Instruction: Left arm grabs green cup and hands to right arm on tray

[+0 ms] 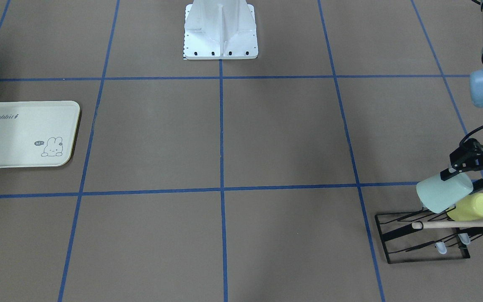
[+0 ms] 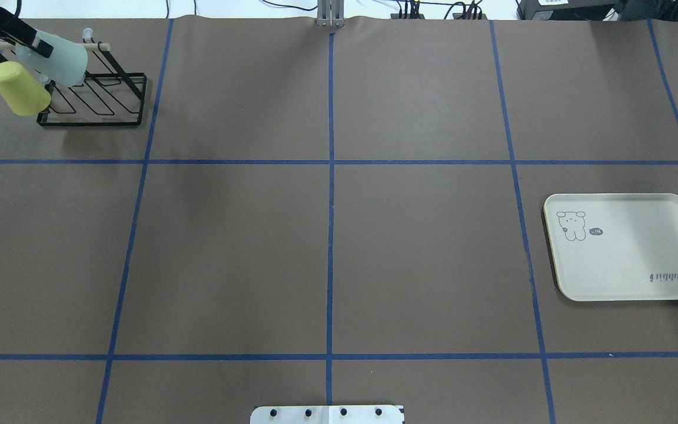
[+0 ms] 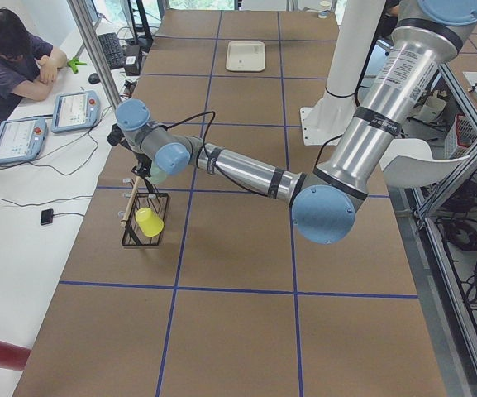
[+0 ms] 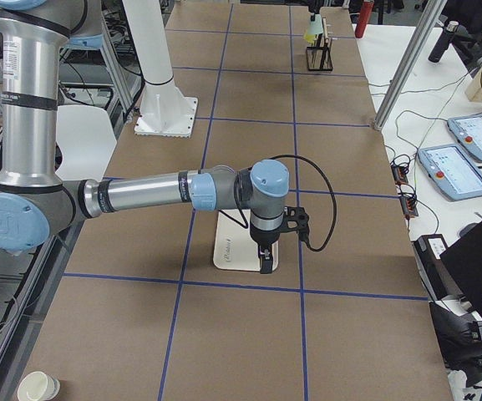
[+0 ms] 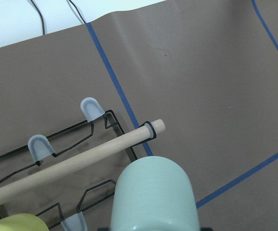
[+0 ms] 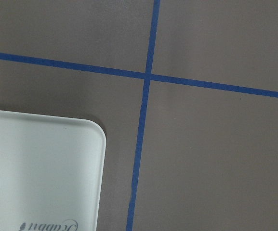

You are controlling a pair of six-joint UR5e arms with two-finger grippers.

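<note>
The tray (image 6: pixel 37 163) shows one rounded corner at lower left, beside crossing blue tape lines (image 6: pixel 148 77) on the brown worktop (image 6: pixel 216 154).

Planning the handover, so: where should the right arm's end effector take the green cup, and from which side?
Grip the green cup by its smooth side wall near the open rim, coming from the side opposite the left end effector. That end effector seems clamped nearer the base, leaving the mouth end free; mind the yellow cup close beside it.
</note>
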